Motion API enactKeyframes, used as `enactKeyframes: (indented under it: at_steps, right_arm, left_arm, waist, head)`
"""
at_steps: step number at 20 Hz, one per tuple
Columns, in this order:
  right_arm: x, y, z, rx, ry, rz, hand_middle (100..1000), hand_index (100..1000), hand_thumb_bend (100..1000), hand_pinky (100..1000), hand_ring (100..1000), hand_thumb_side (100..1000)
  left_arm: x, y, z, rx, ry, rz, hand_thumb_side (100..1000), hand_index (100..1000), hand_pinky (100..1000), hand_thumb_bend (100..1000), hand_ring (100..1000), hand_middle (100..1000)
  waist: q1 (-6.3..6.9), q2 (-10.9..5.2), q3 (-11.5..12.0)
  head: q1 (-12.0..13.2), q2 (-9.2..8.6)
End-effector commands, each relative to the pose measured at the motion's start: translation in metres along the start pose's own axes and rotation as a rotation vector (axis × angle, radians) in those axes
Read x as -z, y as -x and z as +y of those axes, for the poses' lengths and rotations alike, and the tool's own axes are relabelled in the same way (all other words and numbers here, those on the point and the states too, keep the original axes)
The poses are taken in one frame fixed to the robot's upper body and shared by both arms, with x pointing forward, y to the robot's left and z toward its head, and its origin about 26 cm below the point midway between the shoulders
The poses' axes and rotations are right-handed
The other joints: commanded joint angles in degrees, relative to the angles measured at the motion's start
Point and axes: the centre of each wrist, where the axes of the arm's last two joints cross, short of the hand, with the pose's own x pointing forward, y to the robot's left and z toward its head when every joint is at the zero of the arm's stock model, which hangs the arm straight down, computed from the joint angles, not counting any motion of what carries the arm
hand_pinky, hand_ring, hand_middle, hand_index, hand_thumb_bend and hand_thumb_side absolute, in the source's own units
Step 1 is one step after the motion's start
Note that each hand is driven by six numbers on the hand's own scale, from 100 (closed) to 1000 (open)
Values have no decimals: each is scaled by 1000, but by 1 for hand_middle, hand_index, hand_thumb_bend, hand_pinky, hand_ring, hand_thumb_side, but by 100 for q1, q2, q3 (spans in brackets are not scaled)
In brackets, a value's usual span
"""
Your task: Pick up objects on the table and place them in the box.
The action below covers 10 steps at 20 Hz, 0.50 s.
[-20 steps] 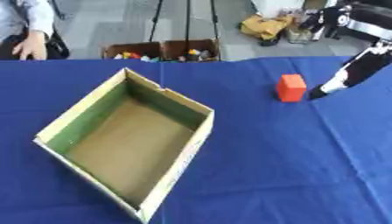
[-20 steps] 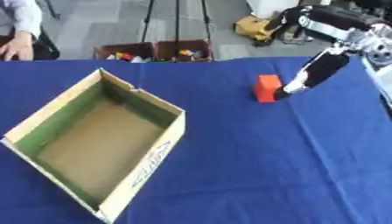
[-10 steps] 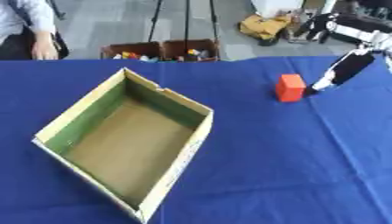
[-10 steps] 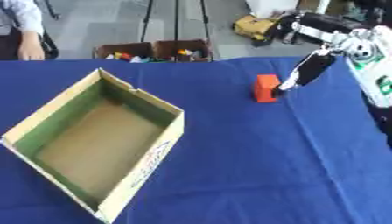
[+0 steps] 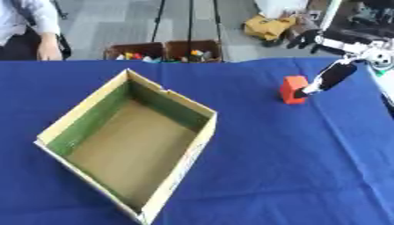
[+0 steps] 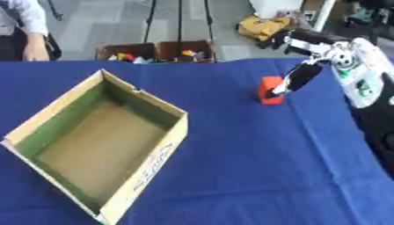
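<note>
I am looking down on a blue-covered counter (image 5: 292,167) where my right robot hand (image 6: 296,79) is reaching in from the upper right, its dark thumb pointing down at an orange-red block (image 5: 292,89) and its other fingers reaching left above and beyond it. The thumb's tip is in front of the block's near face, but I cannot tell whether it is touching it. The block is standing on the cloth toward the far right of the counter, well apart from the open cardboard box (image 5: 85,118), which is lying askew at the left with green inner walls and a bare brown floor. Nothing is lying inside the box. Beyond the counter's far edge, two small bins (image 5: 165,49) of coloured objects are sitting on the floor. My left robot hand is not showing in either view.
</note>
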Motion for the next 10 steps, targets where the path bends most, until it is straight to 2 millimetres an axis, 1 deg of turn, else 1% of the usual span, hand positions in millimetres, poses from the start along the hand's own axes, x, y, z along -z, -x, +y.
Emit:
enactKeyframes:
  at_steps: [1,5,6,7,10]
  right_arm:
    - [-5,7,-15,-20,24,27,893,896,663,780,885,245]
    - [-4,12,-11,-8,14,55,891,891,576,775,879,225]
    - [-4,14,-10,-8,12,60,891,891,576,775,879,225]
    - [-5,15,-10,-8,9,64,890,890,535,774,876,222]
    - [-5,18,-8,-9,-2,71,889,890,453,774,875,217]
  left_arm:
    - [7,-3,0,9,19,-27,795,913,583,100,705,778]
    - [8,-3,-1,7,20,-32,794,913,582,100,705,778]
    - [8,-3,-1,8,20,-32,794,913,582,100,705,778]
    - [8,-3,-1,9,20,-31,794,913,582,100,704,778]
    - [9,-3,-2,7,21,-31,792,913,582,100,704,778]
  waist:
    - [71,7,23]
    - [63,45,78]
    - [63,52,86]
    - [61,61,93]
    - [56,78,102]
  head:
    - [-38,-97]
    - [-81,-123]
    - [-86,-128]
    - [-91,-131]
    - [-102,-139]
